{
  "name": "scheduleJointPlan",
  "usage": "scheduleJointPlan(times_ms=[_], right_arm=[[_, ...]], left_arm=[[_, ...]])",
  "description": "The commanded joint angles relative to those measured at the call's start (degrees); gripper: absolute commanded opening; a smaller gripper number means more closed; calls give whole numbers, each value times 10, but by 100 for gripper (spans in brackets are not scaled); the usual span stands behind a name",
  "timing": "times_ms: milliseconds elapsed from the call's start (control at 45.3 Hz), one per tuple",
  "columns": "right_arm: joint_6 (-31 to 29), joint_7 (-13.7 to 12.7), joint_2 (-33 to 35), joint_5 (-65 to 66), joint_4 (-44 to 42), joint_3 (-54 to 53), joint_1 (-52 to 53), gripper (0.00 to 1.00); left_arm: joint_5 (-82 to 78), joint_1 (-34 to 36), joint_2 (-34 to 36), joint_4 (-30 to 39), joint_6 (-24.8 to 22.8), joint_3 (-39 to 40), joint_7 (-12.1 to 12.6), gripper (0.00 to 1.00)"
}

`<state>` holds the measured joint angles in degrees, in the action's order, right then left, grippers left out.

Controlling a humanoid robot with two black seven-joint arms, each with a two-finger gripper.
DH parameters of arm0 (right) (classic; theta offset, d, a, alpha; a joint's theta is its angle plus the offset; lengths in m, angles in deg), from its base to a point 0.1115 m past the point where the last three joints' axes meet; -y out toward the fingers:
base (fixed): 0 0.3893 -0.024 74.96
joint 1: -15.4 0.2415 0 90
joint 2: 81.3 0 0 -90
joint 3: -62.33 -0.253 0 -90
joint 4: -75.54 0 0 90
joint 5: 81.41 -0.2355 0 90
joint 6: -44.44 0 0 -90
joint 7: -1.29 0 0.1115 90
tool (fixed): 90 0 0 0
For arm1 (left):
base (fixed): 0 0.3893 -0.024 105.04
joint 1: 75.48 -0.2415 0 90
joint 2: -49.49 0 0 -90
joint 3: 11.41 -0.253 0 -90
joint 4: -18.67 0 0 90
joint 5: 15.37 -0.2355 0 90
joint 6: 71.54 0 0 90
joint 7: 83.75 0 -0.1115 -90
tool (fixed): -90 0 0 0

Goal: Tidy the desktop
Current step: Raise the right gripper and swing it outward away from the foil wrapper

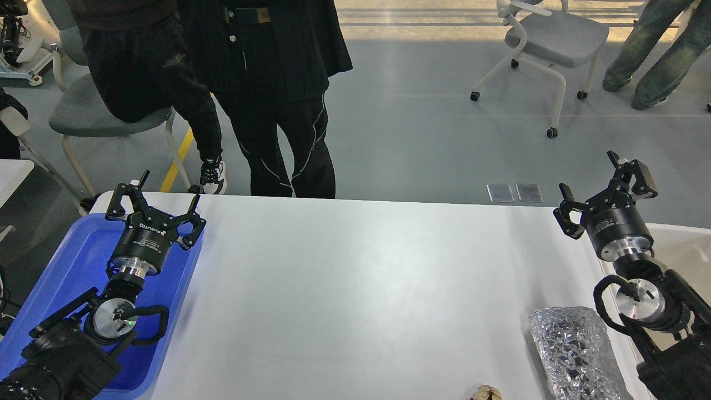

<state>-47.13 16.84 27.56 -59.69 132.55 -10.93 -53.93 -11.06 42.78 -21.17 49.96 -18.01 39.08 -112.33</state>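
Left gripper (156, 210): fingers spread, empty, poised above the far end of the blue tray (66, 261). Right gripper (605, 194): fingers spread, empty, raised at the desktop's right edge, beside the pale bin (680, 244). Desktop (355, 289): white, mostly bare. Crinkled silver bag (577, 353): lying near the front right corner. Small tan item (486, 393): front edge, partly cut off, unidentifiable. Step, judged: nothing held; a pick is pending. Next move likely calls for the right arm to pull back and up, away from the bag.

Desktop (355, 289): white, smooth, rounded far corners. On it we list a blue tray (61, 289) at nine o'clock, a crinkled silver foil bag (577, 355) at four o'clock, and a small tan object (486, 393) at five o'clock, cropped by the frame.
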Motion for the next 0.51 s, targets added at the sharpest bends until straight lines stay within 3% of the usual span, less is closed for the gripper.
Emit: scheduleJointPlan(times_ms=[0, 221, 485], right_arm=[[6, -25, 37, 0, 29, 8, 2, 100], [-2, -118, 68, 10, 35, 8, 4, 100], [1, -119, 124, 63, 47, 79, 17, 100]], left_arm=[[0, 0, 0, 0, 0, 0, 0, 100], [-1, 0, 0, 1, -3, -1, 0, 100], [-2, 0, 0, 1, -3, -1, 0, 100]])
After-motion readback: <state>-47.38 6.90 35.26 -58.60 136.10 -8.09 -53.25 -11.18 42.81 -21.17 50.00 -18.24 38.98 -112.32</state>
